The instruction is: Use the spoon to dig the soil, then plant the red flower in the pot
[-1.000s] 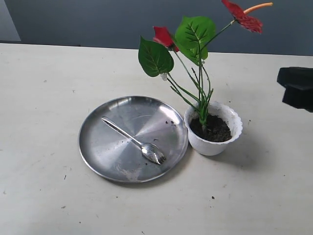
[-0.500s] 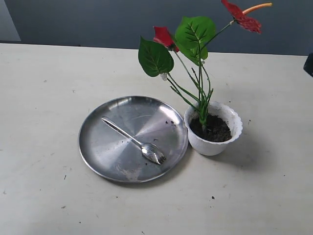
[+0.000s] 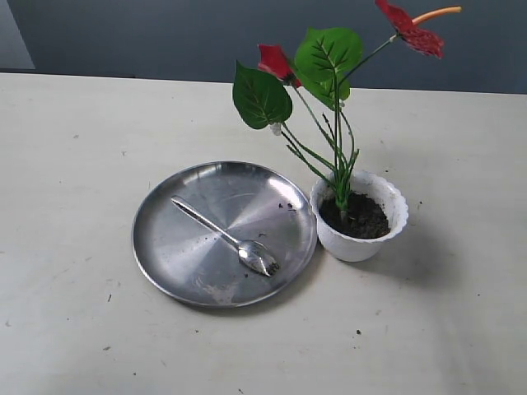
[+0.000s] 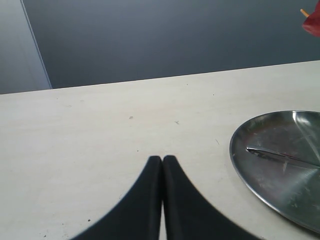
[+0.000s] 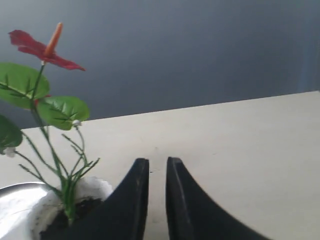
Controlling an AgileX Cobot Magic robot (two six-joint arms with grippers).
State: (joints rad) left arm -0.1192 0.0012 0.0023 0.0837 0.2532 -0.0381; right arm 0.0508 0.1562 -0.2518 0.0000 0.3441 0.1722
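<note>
The red flower [image 3: 329,99] stands upright in the white scalloped pot [image 3: 360,240], its stems sunk in dark soil [image 3: 362,217]. The silver spoon [image 3: 224,235] lies on the round steel plate [image 3: 177,247], just left of the pot. Neither gripper shows in the exterior view. In the left wrist view my left gripper [image 4: 162,159] is shut and empty over bare table, with the plate [image 4: 260,170] and the spoon's handle [image 4: 280,156] off to one side. In the right wrist view my right gripper [image 5: 157,161] is open a narrow gap, empty, beside the pot [image 5: 92,189] and flower [image 5: 45,100].
The pale table [image 3: 82,132] carries a few dark soil crumbs near the plate and pot. A dark grey wall [image 3: 165,33] runs behind the table's far edge.
The right arm, seen at the right edge a second ago, has drawn out of the exterior view. Flower, pot, spoon and plate have not moved.
</note>
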